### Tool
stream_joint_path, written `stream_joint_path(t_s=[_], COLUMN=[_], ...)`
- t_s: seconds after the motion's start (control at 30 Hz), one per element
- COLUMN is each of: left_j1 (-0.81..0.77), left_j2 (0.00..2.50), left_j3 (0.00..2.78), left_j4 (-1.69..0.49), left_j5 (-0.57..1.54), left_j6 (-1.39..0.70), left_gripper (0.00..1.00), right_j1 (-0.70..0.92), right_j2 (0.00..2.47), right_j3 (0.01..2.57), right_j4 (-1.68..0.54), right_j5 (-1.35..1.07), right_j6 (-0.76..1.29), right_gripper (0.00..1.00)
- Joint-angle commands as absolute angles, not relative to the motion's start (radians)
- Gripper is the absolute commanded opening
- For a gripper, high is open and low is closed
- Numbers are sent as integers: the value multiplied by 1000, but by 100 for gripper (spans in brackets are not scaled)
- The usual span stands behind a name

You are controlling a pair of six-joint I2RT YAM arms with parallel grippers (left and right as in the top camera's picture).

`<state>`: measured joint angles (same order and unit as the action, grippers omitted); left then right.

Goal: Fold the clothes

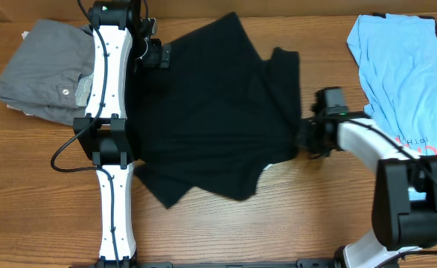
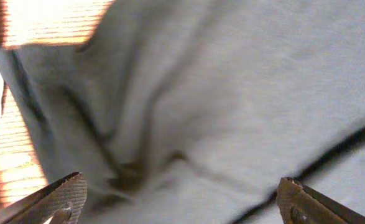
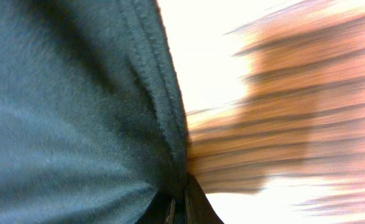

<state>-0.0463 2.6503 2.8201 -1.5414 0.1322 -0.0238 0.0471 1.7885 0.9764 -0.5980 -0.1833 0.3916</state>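
2 grippers met the large, limp black fabric T-shirt spread across the middle of the wooden table: the right gripper pinched its hem, likely a sound hold on such soft, light cloth, while the left gripper hung released.

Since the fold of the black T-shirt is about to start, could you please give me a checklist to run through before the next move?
1. Right gripper shut on black T-shirt hem: ok.
2. Left gripper gripping fabric: not ok, open above it.
3. Black T-shirt lying flat: not ok, rumpled.
4. Light blue T-shirt apart from it: ok.
5. Gray garment apart from it: cannot tell, left arm hides the gap.
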Motion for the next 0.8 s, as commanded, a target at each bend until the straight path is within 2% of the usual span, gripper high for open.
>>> stream_joint_path(t_s=[0.0, 0.17, 0.4, 0.77], left_j1=[-53, -53, -53, -68], left_j2=[2646, 2646, 2646, 2646], left_j3=[2841, 2831, 2727, 2492], left_j4=[-1539, -1519, -1431, -1439], left_j5=[147, 146, 147, 147], left_j6=[-29, -16, 1, 91], left_gripper=[100, 100, 100, 100], right_j1=[-72, -190, -310, -338], right_j2=[1811, 1811, 1811, 1811], right_j3=[956, 956, 956, 978], right_j4=[-615, -567, -366, -163], right_j5=[-118, -139, -135, -121], right_j6=[327, 262, 235, 228], right_gripper=[4, 4, 4, 4])
